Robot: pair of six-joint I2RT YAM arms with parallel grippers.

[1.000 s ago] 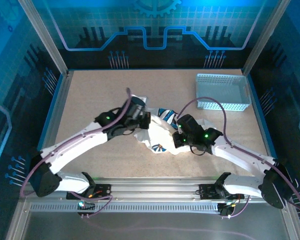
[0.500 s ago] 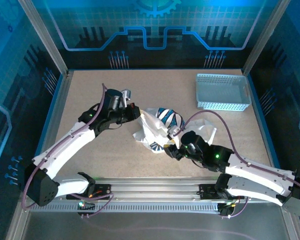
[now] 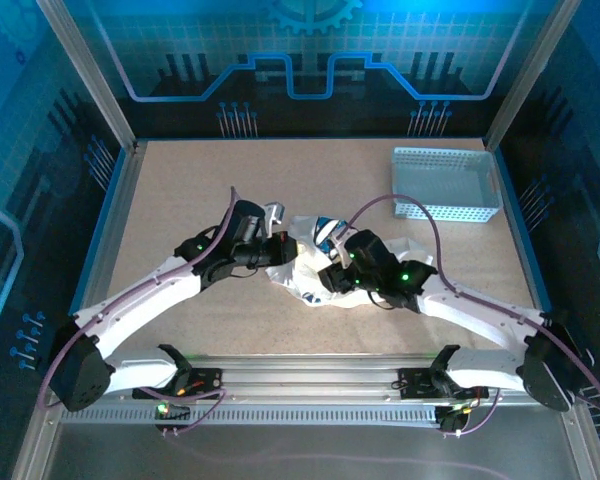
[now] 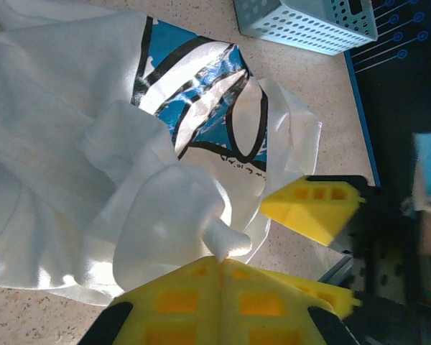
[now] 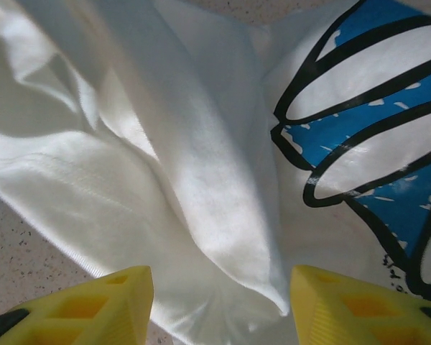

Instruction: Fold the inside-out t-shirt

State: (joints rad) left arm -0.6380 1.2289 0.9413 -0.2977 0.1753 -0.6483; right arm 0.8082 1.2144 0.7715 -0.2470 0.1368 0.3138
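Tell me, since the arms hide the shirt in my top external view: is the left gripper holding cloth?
Observer: Yes; the left wrist view shows the left gripper shut on a pinched nub of the white t-shirt.
Operator: And the other arm?
Observer: The right gripper is open; in the right wrist view its yellow fingers straddle a raised fold without clamping it.
Operator: Where's the print?
Observer: The blue-and-black print shows just right of that fold.
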